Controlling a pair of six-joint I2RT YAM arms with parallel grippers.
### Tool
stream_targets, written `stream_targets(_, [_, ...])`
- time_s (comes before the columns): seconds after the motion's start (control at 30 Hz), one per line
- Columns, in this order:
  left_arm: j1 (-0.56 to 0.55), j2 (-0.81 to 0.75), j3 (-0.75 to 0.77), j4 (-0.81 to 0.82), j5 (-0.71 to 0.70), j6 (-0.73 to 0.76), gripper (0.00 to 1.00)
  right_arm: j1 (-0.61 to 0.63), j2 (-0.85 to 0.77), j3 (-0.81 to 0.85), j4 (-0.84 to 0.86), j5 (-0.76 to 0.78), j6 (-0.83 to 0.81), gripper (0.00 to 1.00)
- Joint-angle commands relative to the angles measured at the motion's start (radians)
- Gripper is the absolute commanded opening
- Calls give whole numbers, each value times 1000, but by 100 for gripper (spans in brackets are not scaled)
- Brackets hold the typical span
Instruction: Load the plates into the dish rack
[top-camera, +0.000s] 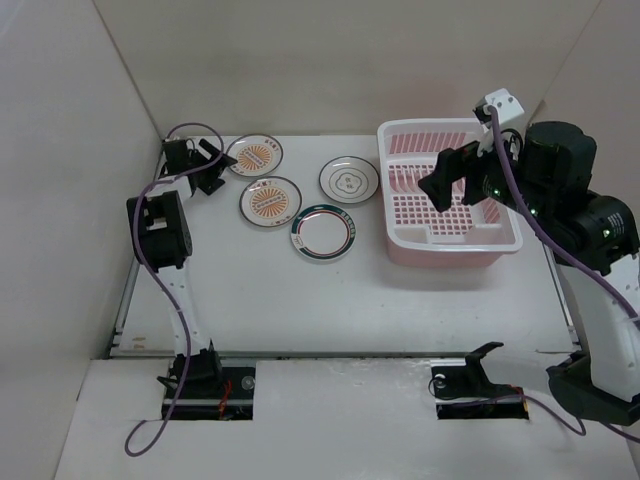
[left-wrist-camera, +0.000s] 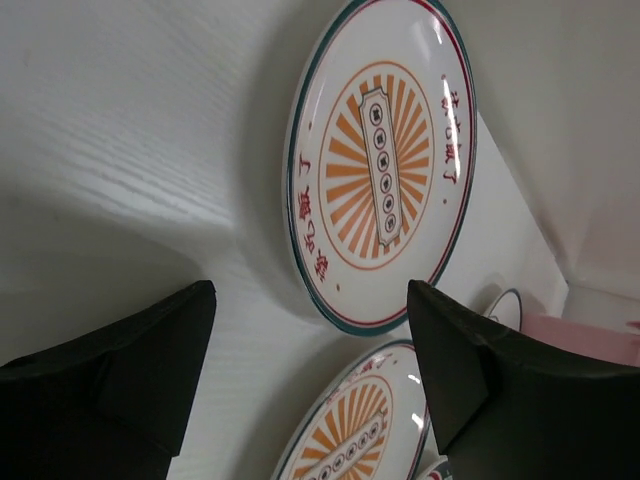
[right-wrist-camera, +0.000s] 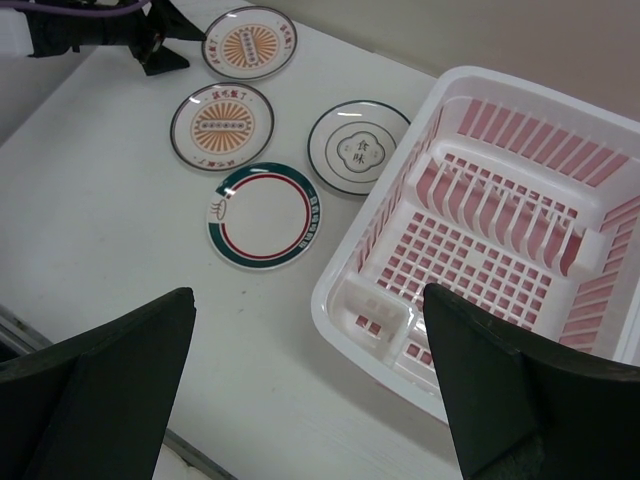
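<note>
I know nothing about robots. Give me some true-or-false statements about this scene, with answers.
All four plates lie flat on the table. True.
The dish rack holds one plate. False: it is empty.
The left arm's fingers are beside a sunburst plate. True.
The green-rimmed plate sits on the flower plate. False: they lie side by side.
The right arm's fingers grip a plate. False: they are open, holding nothing.

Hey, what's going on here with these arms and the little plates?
Two robot arms are set to load plates into the dish rack, and nothing is loaded yet. All four plates lie on the table beside the empty rack. The left gripper, jaws open, is right beside the far sunburst plate without holding it. The right gripper hovers open over the rack.
</note>
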Motion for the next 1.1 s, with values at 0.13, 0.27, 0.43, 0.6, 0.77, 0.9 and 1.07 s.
stream_targets(0.13, [-3,109,165,67,22,-131,72,10,8,12,57,14,-13,100])
stream_targets(0.27, [-12,167,228,41,22,-153,64,10,18,23,57,23,-13,100])
stream_targets(0.43, [-12,206,252,41,22,-187,52,10,28,32,57,23,-13,100])
stream_targets(0.6, [-21,226,243,50,22,-207,31,10,58,50,57,23,-13,100])
stream_targets(0.77, [-21,226,234,47,22,-207,0,10,69,50,67,14,-13,100])
stream_targets(0.9, [-21,163,158,77,2,-196,0,10,69,50,67,4,-13,100])
stream_targets(1.07, [-21,56,36,244,77,-205,0,10,78,29,76,-5,-13,100])
